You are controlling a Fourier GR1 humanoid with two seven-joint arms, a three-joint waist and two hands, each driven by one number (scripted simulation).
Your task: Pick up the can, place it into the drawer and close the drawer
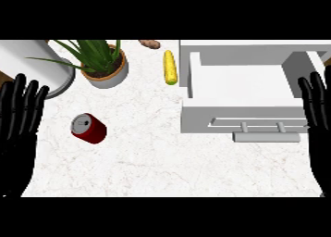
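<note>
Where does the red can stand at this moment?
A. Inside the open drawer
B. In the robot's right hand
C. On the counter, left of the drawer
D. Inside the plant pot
C: the can stands on the marble counter, well left of the open drawer, with neither hand touching it.

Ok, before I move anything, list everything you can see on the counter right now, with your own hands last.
can: one, red with a silver top, left-centre of the counter, apart from both hands
drawer: one, white, open, right side, grey handle toward the robot
potted plant: one, green leaves in a grey pot with an orange-brown rim, far left-centre
corn cob: one, yellow, just left of the drawer
white cylinder: one, far left corner
brown item: one, far edge, too small to identify
counter: one, white marble
left hand: black, open, left edge, resting
right hand: black, open, right edge, resting
</note>
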